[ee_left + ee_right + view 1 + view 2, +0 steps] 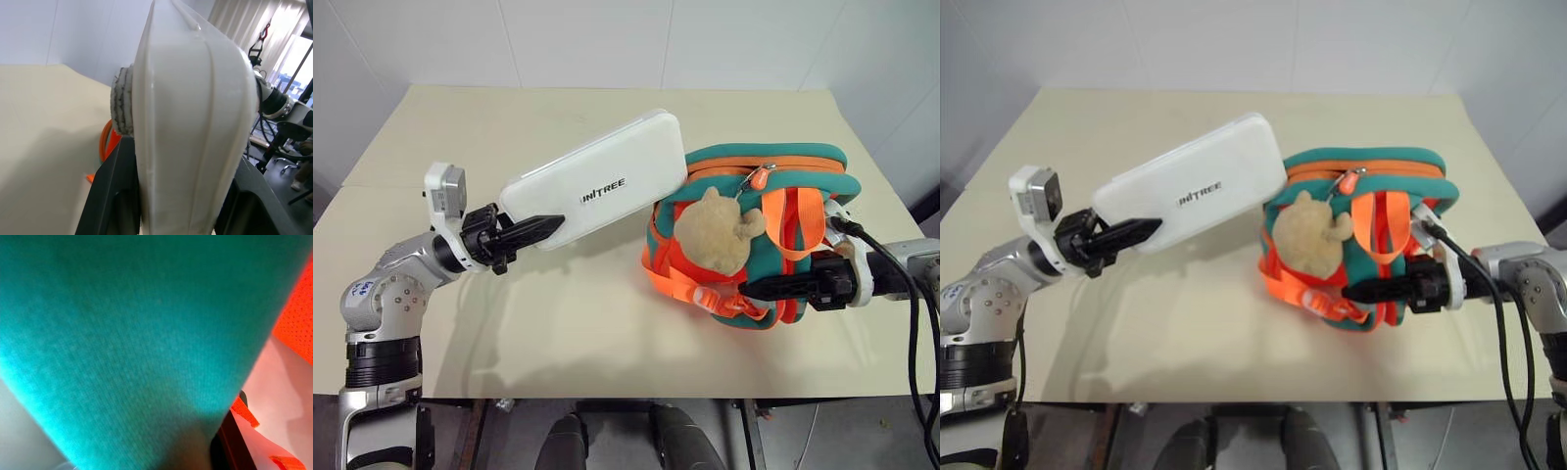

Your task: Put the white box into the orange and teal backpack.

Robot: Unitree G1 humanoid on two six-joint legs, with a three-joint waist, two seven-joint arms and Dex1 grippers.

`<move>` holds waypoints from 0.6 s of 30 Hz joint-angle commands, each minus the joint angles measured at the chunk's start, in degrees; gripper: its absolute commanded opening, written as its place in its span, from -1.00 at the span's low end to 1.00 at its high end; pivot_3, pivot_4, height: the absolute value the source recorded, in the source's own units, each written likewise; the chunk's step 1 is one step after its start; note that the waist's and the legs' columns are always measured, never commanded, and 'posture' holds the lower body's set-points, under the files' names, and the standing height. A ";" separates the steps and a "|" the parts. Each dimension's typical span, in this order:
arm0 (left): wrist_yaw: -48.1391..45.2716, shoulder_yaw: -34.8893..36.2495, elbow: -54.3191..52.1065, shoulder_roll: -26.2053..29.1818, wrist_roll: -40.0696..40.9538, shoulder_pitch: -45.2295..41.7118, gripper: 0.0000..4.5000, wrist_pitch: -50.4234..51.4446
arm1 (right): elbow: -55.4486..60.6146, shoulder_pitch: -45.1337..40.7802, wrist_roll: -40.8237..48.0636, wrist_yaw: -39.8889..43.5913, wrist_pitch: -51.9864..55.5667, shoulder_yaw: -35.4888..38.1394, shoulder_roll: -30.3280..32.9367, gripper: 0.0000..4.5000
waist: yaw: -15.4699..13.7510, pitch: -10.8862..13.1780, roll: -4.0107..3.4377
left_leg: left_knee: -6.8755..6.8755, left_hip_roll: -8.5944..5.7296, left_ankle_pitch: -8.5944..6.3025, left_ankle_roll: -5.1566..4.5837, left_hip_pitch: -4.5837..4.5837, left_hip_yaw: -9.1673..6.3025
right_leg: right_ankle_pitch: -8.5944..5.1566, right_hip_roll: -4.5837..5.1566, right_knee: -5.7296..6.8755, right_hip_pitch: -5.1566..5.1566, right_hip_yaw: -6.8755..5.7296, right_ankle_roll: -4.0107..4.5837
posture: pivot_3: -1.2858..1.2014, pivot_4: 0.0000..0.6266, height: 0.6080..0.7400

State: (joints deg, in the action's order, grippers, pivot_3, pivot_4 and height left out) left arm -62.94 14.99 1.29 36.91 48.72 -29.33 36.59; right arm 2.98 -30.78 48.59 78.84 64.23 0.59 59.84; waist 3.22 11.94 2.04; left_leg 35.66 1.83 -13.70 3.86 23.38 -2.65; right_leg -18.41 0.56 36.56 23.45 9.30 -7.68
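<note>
My left gripper [536,231] is shut on the near end of the white box [597,176] and holds it tilted above the table. The box's far end reaches toward the upper left corner of the orange and teal backpack [803,162]. In the left wrist view the white box [190,122] stands edge-on between the black fingers [110,196]. The backpack lies on the table's right half, with a tan plush toy [715,235] on its front. My right gripper [766,288] is shut on the backpack's teal front edge. That teal fabric [122,333] is pressed close in the right wrist view.
The beige table [558,333] has bare room to the left of and in front of the backpack. A black cable [906,304] runs along my right arm by the table's right edge. Orange webbing and a buckle [705,297] trail off the backpack's front.
</note>
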 commanded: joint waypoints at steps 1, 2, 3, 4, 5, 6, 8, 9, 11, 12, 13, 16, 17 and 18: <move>-2.58 -1.11 1.62 1.65 -3.54 -1.59 -0.41 -3.61 | 2.05 0.82 1.32 -0.58 0.78 2.14 0.40 -1.00 | -0.02 0.00 0.00 | 0.01 0.00 0.00 0.00 0.00 0.00 | 0.00 0.00 0.01 0.00 0.00 0.00 | 0.03 -0.52 1.00; -2.97 -1.32 2.30 1.72 -4.08 -1.88 -0.41 -4.10 | 2.15 0.95 1.42 -0.76 0.79 2.23 0.37 -1.00 | -0.04 0.00 0.00 | 0.02 0.00 0.00 0.00 0.00 0.00 | 0.00 0.00 0.01 0.00 0.00 0.00 | 0.03 -0.52 1.00; -3.62 -1.71 3.10 1.75 -4.92 -2.29 -0.41 -5.09 | 2.27 1.05 1.55 -0.88 0.81 2.30 0.36 -1.00 | -0.04 0.00 0.00 | 0.05 0.00 0.00 0.00 0.00 0.00 | 0.00 0.00 0.04 0.00 0.00 0.00 | 0.03 -0.52 1.00; -4.04 -1.96 3.78 1.71 -5.42 -2.74 -0.41 -5.56 | 2.37 1.15 1.65 -0.99 0.83 2.38 0.34 -1.00 | -0.04 0.00 0.00 | 0.06 0.00 0.00 0.00 0.00 0.00 | 0.00 0.00 0.06 0.00 0.00 0.00 | 0.03 -0.52 1.00; -4.37 -2.13 4.25 1.66 -5.75 -3.05 -0.41 -5.90 | 2.44 1.20 1.71 -1.06 0.87 2.45 0.32 -1.00 | -0.04 0.00 0.00 | 0.09 0.00 0.00 0.00 0.00 0.00 | 0.00 0.00 0.08 -0.01 0.00 0.00 | 0.03 -0.52 1.00; -5.35 -3.13 5.04 1.84 -7.09 -3.63 -0.41 -7.12 | 2.55 1.27 1.78 -1.16 0.93 2.57 0.24 -1.00 | -0.04 0.00 0.00 | 0.11 0.00 0.00 0.00 0.00 0.00 | 0.00 0.00 0.10 -0.01 0.00 0.00 | 0.03 -0.52 1.00; -6.92 -4.62 6.36 2.03 -9.25 -4.48 -0.41 -9.29 | 2.77 1.37 1.86 -1.39 1.03 2.77 0.03 -1.00 | -0.07 0.00 0.00 | 0.17 0.00 0.00 0.00 0.00 0.00 | 0.00 0.00 0.15 -0.01 0.00 -0.01 | 0.03 -0.52 1.00; -7.37 -5.17 7.11 1.98 -10.38 -4.90 -0.41 -10.56 | 2.87 1.40 1.91 -1.50 1.09 2.84 -0.07 -1.00 | -0.08 0.00 0.00 | 0.21 -0.01 0.00 0.00 0.00 0.00 | 0.00 0.00 0.19 -0.02 0.00 -0.01 | 0.03 -0.52 1.00; -8.24 -6.59 8.97 1.89 -13.20 -5.94 -0.41 -13.78 | 3.07 1.58 2.03 -1.66 1.09 2.98 -0.18 -1.00 | -0.07 0.00 0.00 | 0.26 -0.01 0.00 -0.01 0.00 0.00 | 0.00 0.00 0.22 -0.03 0.00 -0.01 | 0.03 -0.52 1.00; -8.83 -7.63 10.48 2.02 -15.08 -6.93 -0.41 -15.75 | 3.22 1.75 2.16 -1.80 1.08 3.10 -0.29 -1.00 | -0.13 0.00 0.00 | 0.28 -0.01 0.00 -0.01 0.00 0.00 | 0.00 0.00 0.23 -0.04 0.00 -0.01 | 0.03 -0.52 1.00; -9.45 -8.33 11.98 2.05 -16.44 -7.99 -0.41 -17.48 | 3.37 1.95 2.27 -1.86 1.04 3.24 -0.33 -1.00 | -0.24 0.00 0.00 | 0.31 -0.01 0.00 -0.01 0.00 -0.02 | 0.00 0.00 0.25 -0.05 -0.01 -0.01 | 0.03 -0.52 1.00; -10.67 -9.98 16.63 2.07 -20.06 -11.18 -0.41 -22.29 | 3.78 2.48 2.64 -2.10 0.92 3.67 -0.51 -1.00 | -0.23 0.00 0.00 | 0.39 -0.04 0.01 -0.03 0.00 -0.04 | 0.03 0.00 0.27 -0.10 -0.01 -0.07 | 0.03 -0.52 1.00; -10.47 -10.36 18.06 1.91 -21.12 -12.10 -0.41 -23.43 | 3.87 2.59 2.71 -2.18 0.88 3.78 -0.60 -1.00 | -0.24 0.00 0.00 | 0.41 -0.04 0.01 -0.03 0.00 -0.04 | 0.04 0.00 0.27 -0.10 0.00 -0.08 | 0.03 -0.52 1.00; -10.19 -10.66 19.17 1.71 -21.88 -12.86 -0.41 -24.03 | 3.94 2.73 2.75 -2.20 0.80 3.89 -0.62 -1.00 | -0.25 0.00 0.00 | 0.42 -0.05 0.01 -0.04 0.00 -0.04 | 0.04 0.00 0.27 -0.11 0.00 -0.09 | 0.03 -0.52 1.00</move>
State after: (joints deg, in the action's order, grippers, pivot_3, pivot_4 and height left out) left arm -73.61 5.69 18.85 38.11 30.73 -41.28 14.10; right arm 5.17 -28.41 50.14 76.55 65.06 2.79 59.24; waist 2.97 11.94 2.05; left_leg 36.08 1.78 -13.69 3.82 23.38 -2.69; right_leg -18.37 0.56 36.83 23.33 9.30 -7.78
